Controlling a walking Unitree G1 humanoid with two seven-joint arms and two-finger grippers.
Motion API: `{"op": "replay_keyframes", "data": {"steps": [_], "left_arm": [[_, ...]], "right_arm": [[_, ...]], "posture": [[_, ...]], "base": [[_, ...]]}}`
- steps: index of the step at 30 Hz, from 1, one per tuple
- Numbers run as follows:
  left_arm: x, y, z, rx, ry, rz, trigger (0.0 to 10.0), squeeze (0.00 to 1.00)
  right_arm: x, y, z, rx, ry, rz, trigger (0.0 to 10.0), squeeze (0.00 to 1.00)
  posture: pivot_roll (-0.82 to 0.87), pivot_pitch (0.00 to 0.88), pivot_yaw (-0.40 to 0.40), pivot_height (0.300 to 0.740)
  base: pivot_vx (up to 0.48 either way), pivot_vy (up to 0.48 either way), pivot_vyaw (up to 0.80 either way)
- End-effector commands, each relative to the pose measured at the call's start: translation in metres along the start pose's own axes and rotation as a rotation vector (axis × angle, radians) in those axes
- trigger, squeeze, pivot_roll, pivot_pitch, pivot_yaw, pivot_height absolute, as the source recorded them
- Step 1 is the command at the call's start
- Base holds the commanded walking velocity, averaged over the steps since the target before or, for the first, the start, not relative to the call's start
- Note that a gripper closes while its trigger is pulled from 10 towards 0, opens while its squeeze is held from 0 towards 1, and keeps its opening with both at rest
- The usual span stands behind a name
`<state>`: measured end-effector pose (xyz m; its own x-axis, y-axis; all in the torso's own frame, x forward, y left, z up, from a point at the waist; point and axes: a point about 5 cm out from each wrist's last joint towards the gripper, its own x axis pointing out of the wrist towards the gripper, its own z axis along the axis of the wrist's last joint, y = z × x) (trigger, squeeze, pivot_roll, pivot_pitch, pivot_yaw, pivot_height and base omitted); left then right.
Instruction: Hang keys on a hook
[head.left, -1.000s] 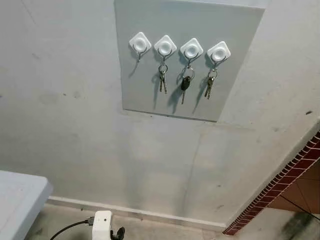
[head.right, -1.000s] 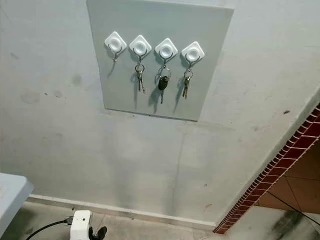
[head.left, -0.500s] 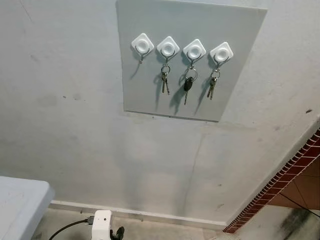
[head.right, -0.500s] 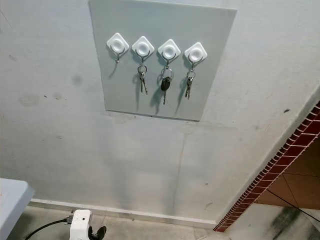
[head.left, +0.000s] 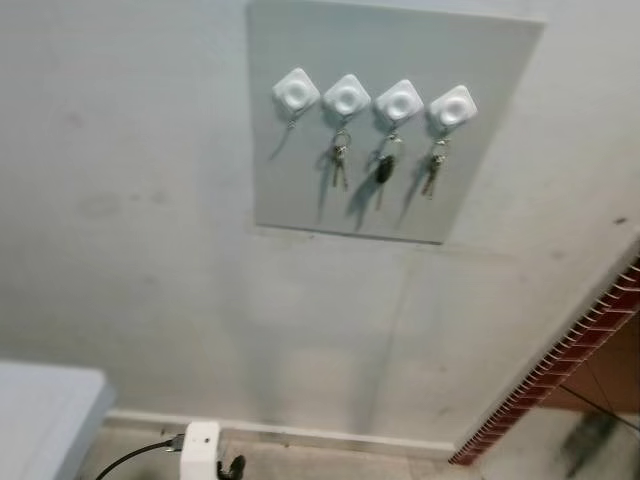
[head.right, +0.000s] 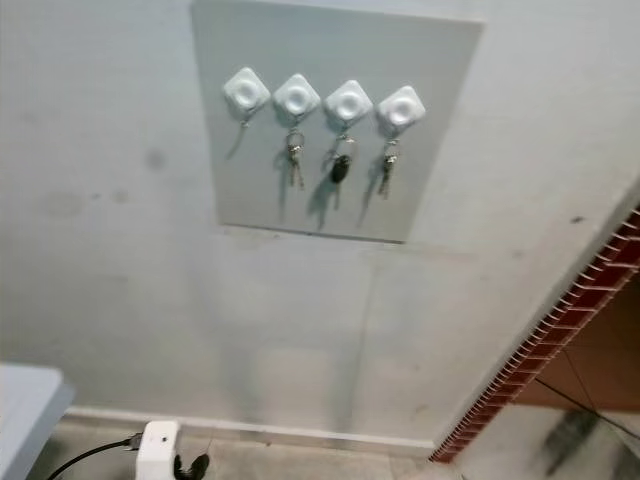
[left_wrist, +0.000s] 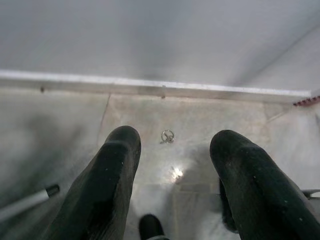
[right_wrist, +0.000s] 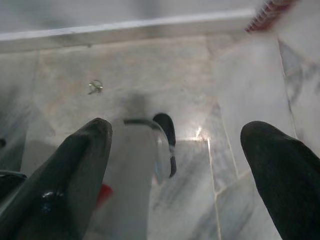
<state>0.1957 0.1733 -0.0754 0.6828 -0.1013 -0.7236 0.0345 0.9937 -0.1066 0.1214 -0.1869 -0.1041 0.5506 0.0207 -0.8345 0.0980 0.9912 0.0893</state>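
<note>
My head view has slid a little since half a second ago: the grey board (head.left: 395, 120) on the wall now sits further right and slightly lower in my sight, and the whole picture has gone soft with blur. That is my camera moving, not the board. Nothing on it has changed. Four white diamond hooks (head.left: 347, 95) run in a row across its upper part. The leftmost hook (head.left: 296, 91) is bare; the next three each carry something: a bunch of keys (head.left: 340, 166), then a dark fob key (head.left: 384, 170), then another bunch (head.left: 434, 172) on the rightmost.

Low at the near left I see a corner of a pale table (head.left: 45, 420), and at the bottom edge the white housing of my left gripper with a black cable running left. Red brick edging (head.left: 545, 395) climbs along the right.

My wrist cameras show what my head view does not: the marble floor (left_wrist: 200, 125) below my hanging arms. Between the tips of my left gripper (left_wrist: 175, 150), whose two fingers stand well apart with nothing in them, a small key ring (left_wrist: 167, 135) lies on the floor near the white skirting (left_wrist: 150, 85). My right gripper (right_wrist: 175, 145) also gapes wide and empty, and the same ring (right_wrist: 95, 86) lies on the floor beyond its fingers. A pale rounded part and a dark foot-like shape sit beneath it, too blurred for me to name.
</note>
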Motion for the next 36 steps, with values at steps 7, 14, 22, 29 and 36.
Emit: {"op": "replay_keyframes", "data": {"steps": [7,14,22,29,36], "left_arm": [[-0.0007,-0.0031,-0.0064,-0.027,0.023,0.005,10.0,0.00],[0.0003,-0.0039,-0.0036,-0.019,0.018,0.004,10.0,0.00],[0.0005,-0.0048,-0.0037,-0.017,0.021,-0.003,10.0,0.00],[0.0003,-0.0048,-0.0045,-0.020,0.025,-0.004,10.0,0.00],[-0.0001,-0.0043,-0.0064,-0.047,0.029,0.011,10.0,0.00]], "right_arm": [[0.0002,-0.0036,0.0017,-0.006,0.004,-0.018,10.0,0.00],[0.0005,-0.0045,0.0032,0.002,0.000,-0.021,10.0,0.00],[0.0007,-0.0041,0.0040,0.016,-0.006,-0.022,10.0,0.00],[0.0007,-0.0039,0.0039,0.023,-0.008,-0.022,10.0,0.00],[0.0005,-0.0043,0.0036,0.036,-0.009,-0.026,10.0,0.00]], "posture": [[-0.01,0.000,-0.006,0.740],[-0.01,0.000,-0.007,0.740],[-0.02,0.000,-0.003,0.740],[-0.02,0.000,-0.004,0.740],[-0.02,0.000,-0.002,0.740]], "base": [[0.000,0.000,0.00],[0.000,0.000,0.00],[0.000,0.000,0.00],[0.000,-0.262,0.00],[0.000,-0.192,0.00]]}}
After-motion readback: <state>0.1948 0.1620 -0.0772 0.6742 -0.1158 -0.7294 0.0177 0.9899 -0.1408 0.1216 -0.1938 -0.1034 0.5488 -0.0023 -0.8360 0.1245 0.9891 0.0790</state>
